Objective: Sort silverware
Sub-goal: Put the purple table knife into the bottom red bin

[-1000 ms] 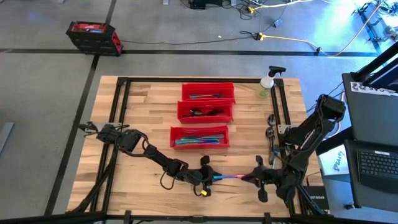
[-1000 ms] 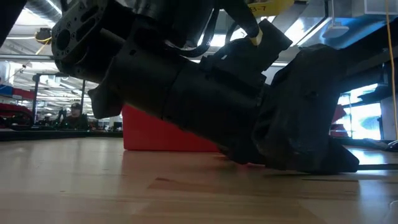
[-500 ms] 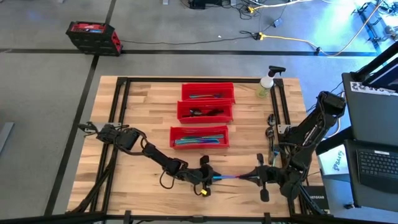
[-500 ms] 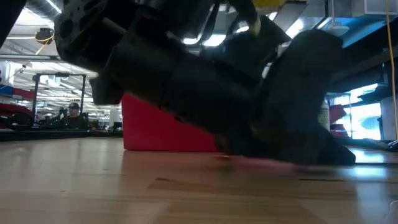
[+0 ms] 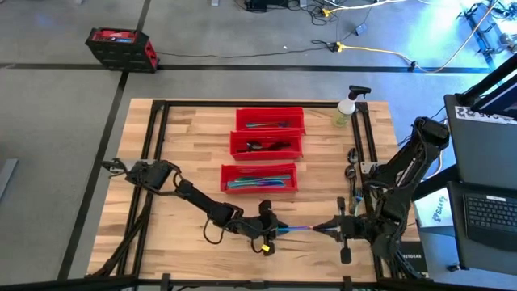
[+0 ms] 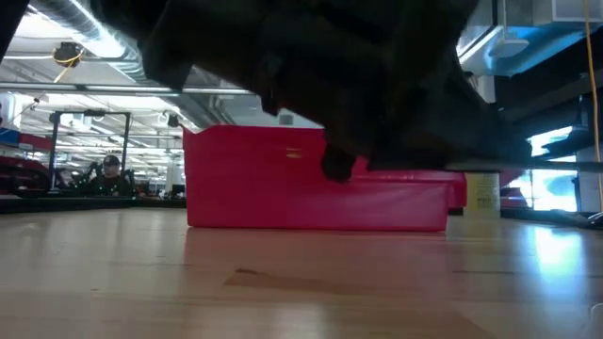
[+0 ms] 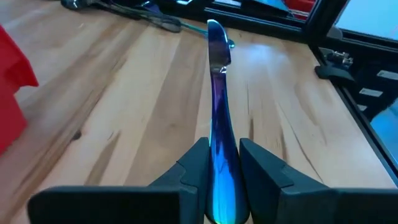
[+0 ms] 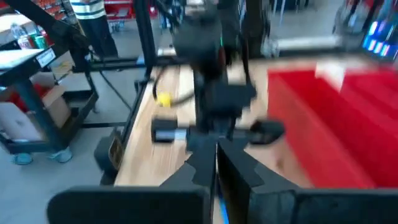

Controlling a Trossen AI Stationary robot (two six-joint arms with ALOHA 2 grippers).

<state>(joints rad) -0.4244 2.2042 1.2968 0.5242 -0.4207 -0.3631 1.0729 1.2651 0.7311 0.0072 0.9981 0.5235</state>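
Note:
A slim iridescent blue-purple knife (image 5: 299, 229) hangs level above the table's near middle, with my left gripper (image 5: 273, 230) shut on it. In the left wrist view the knife (image 7: 215, 74) runs straight out from the fingers, and its rounded far end is bare. My right gripper (image 5: 327, 229) is shut beside that far end and higher up; its wrist view (image 8: 216, 146) looks toward the left arm. More silverware lies in three red bins (image 5: 260, 187) behind. My left gripper pinches the knife's wider near end (image 7: 221, 180) between its two fingers. The fingers come level from the table's left and lie along the knife, which sticks straight out beyond them. The knife is lifted clear of the table.
Loose silverware (image 5: 353, 174) lies by the black rail at the right. A clear spray bottle (image 5: 346, 111) stands at the far right corner. The nearest red bin (image 6: 316, 193) fills the middle of the low view. Bare wood lies to the left of the bins.
Both grippers have risen from the table top, and in the low view their dark bulk has gone up and uncovered the red bin. The knife has gone up with my left gripper and now hangs clear of the wood.

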